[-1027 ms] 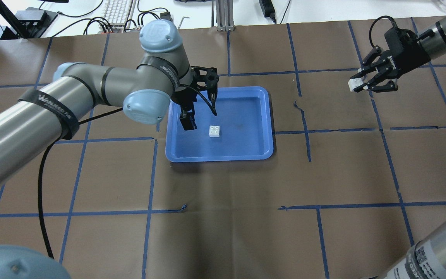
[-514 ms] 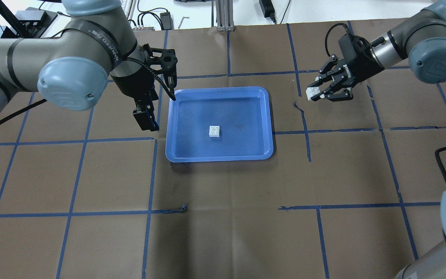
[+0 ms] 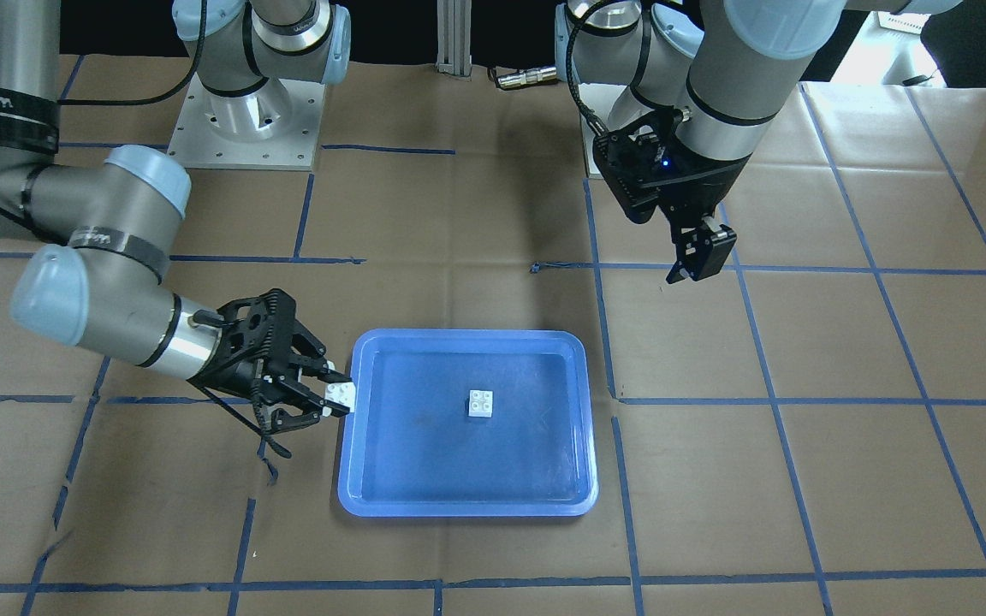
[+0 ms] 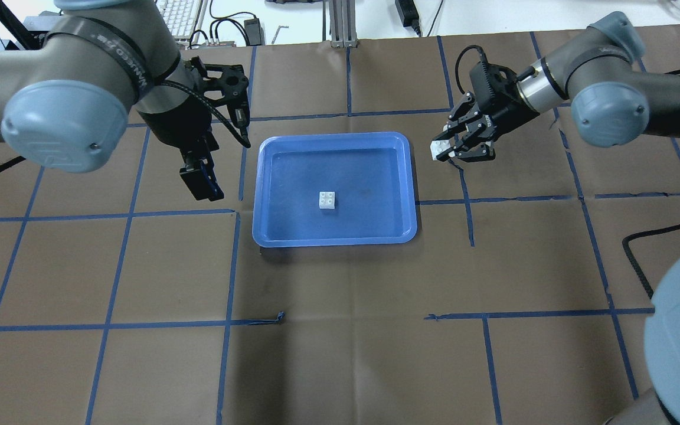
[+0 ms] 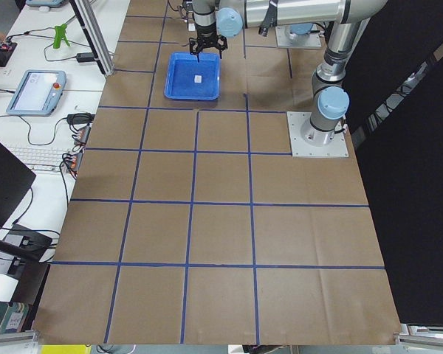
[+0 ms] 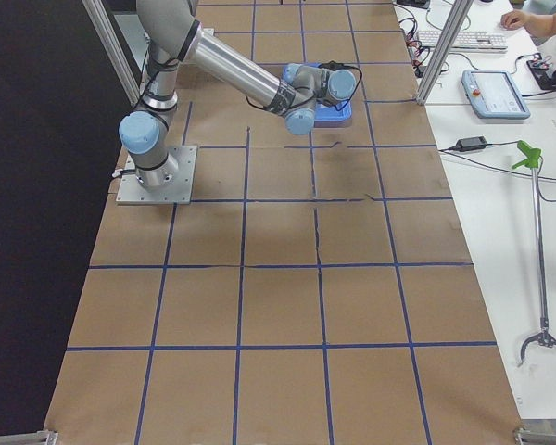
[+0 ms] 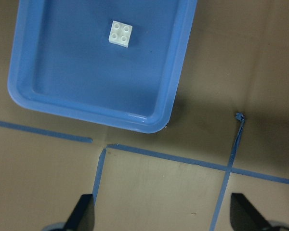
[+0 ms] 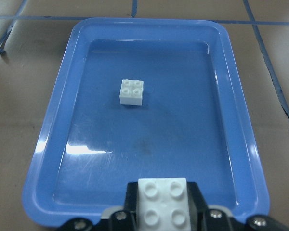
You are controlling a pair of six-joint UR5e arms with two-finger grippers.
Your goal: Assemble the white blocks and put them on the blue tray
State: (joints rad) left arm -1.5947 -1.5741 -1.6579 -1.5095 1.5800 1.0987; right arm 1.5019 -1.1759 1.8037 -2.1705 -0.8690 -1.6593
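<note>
The blue tray lies mid-table; it also shows in the front view. One white block sits studs-up near the tray's middle, also seen in the front view, the left wrist view and the right wrist view. My right gripper is shut on the second white block, held just outside the tray's right rim, above the table; the block fills the bottom of the right wrist view. My left gripper is open and empty, raised beside the tray's left rim.
Brown paper with a blue tape grid covers the table. A loose curl of tape lies in front of the tray. A keyboard, cables and a metal post stand beyond the far edge.
My left gripper has moved left, from over the tray to outside its left rim, staying open. My right gripper has carried the second white block left, close to the tray's right rim.
</note>
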